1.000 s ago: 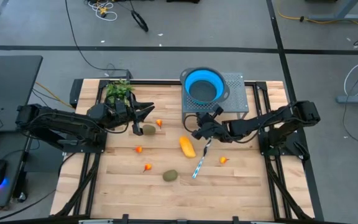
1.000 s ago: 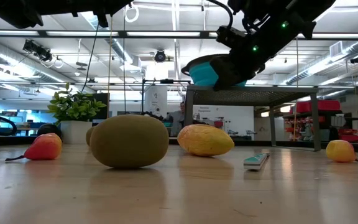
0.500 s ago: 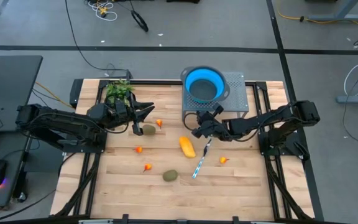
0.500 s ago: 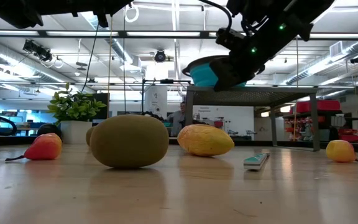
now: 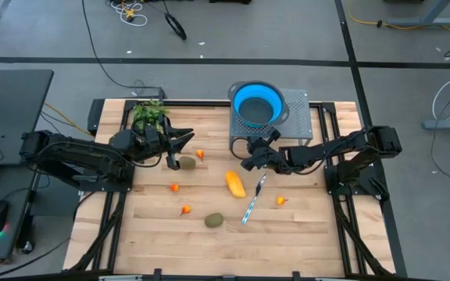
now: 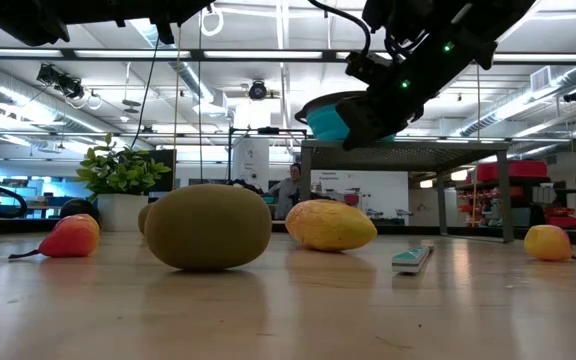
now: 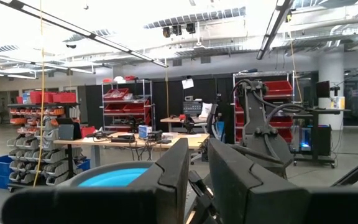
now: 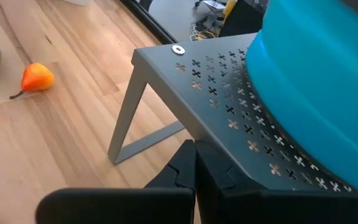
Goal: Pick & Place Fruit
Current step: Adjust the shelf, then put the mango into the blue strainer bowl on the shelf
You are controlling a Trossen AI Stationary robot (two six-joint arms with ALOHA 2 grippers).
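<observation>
The right gripper (image 5: 248, 162) is clenched on nothing, hanging just off the front edge of the metal rack (image 5: 297, 125), at about 1 o'clock from the yellow-orange oblong fruit (image 5: 235, 184). That fruit lies mid-worktop, apart from the gripper. The left gripper (image 5: 187, 138) waits at 10 o'clock of the worktop (image 5: 303, 226), its fingers nearly together and holding nothing, with one kiwi (image 5: 187, 163) just below it.

No piece looks picked up yet, so I judge this the approach step. Next the right gripper would need to spread its fingers, drop toward the oblong fruit and close around it, presumably to carry it to the blue bowl (image 5: 257, 105) on the rack.

Counted from above: one oblong fruit, two kiwis (the second (image 5: 214, 221) at 6 o'clock), four small orange bits (image 5: 175, 187), one utensil (image 5: 253, 199), one bowl, one rack, one plant (image 5: 148, 113).
</observation>
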